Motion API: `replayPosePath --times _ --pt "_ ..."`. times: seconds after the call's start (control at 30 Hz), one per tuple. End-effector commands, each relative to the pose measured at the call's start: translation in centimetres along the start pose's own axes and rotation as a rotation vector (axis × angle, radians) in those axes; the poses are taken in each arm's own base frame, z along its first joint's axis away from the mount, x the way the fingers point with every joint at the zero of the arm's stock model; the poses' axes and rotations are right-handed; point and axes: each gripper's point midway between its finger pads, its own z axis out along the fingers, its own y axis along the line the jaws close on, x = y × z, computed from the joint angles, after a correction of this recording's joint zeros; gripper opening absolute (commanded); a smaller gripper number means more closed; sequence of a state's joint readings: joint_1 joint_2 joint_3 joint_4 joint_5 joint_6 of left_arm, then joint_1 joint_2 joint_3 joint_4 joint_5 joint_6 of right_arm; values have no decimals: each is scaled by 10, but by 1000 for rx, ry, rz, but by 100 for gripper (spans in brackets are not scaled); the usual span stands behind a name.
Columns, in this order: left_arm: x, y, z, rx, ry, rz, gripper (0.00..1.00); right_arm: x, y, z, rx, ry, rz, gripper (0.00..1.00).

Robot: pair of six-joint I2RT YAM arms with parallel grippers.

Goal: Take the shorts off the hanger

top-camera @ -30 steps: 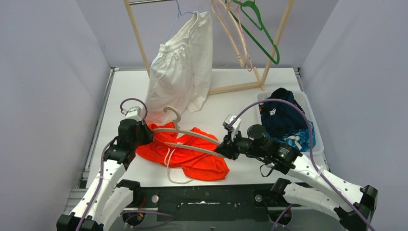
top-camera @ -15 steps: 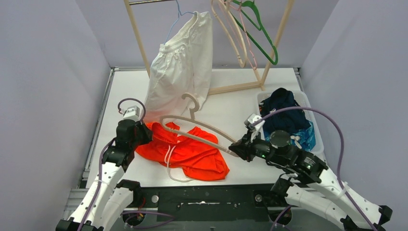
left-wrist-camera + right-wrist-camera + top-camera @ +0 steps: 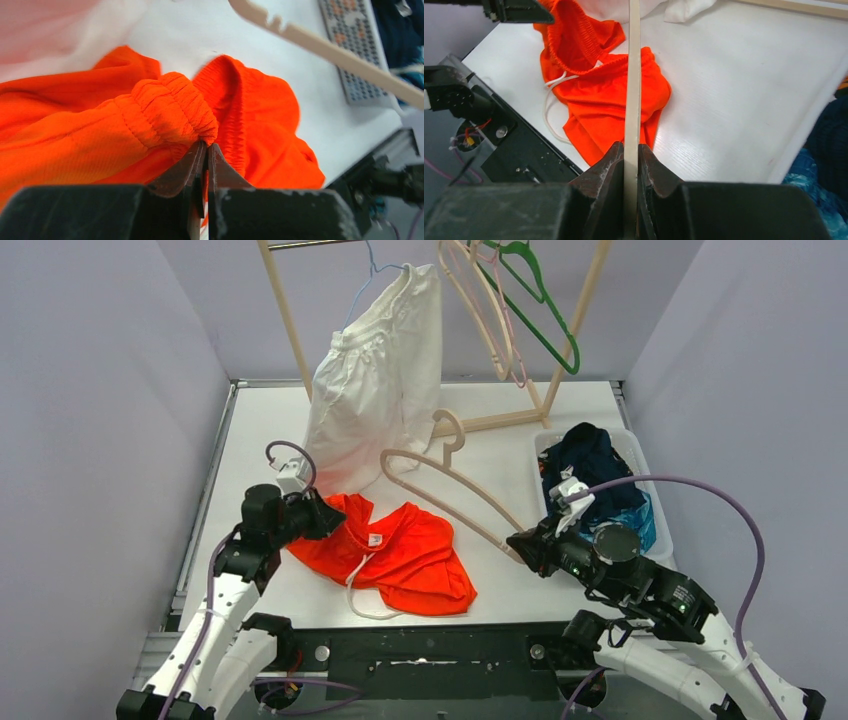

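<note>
Close to the table's (image 3: 260,430) front edge, left of the middle, the orange shorts (image 3: 415,560) lie crumpled, a white drawstring (image 3: 349,592) looping toward the edge. The left gripper (image 3: 205,146) pinches their gathered waistband, jaws pressed together on the cloth. To the right, the right gripper (image 3: 631,150) squeezes one end of a beige hanger (image 3: 440,475), which slants up over the table (apart from the orange shorts). At the right edge a bin (image 3: 628,440) holds navy shorts (image 3: 590,475) and blue patterned shorts (image 3: 630,525). At the far edge white shorts (image 3: 375,390) hang from a wooden rack (image 3: 284,310), beside a pink hanger (image 3: 495,315) and a green hanger (image 3: 545,325).
</note>
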State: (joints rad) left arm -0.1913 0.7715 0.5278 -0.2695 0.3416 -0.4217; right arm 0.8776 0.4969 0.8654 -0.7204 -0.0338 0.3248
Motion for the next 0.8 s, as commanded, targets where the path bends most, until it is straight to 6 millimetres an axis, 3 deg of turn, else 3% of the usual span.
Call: replayPosePath --times 0.0,0.13,0.23,0.33,0.37,0.47,0.5,0.7,0.77 --pt "-9 -67 -11 327 28 108 0 -40 -18 -14 126 -149 57 0" --pt "16 -103 -21 500 116 155 0 -43 -22 -8 150 -168 55 0" --pt "50 -130 -30 625 238 169 0 -44 -31 -4 206 -175 59 0" --pt "68 -136 -27 590 294 206 0 -46 -32 0 215 -174 57 0" --pt "68 -135 -26 573 286 217 7 -47 -32 1 215 -178 60 0" --pt "54 -124 -20 473 218 257 36 -53 -38 4 264 -193 91 0" --pt "46 -119 -18 430 186 275 41 -56 -40 6 279 -193 97 0" --pt "8 -95 -22 246 -2 278 64 -69 -55 15 388 -263 141 0" --pt "-3 -91 -27 219 -50 280 67 -72 -55 17 389 -284 145 0"
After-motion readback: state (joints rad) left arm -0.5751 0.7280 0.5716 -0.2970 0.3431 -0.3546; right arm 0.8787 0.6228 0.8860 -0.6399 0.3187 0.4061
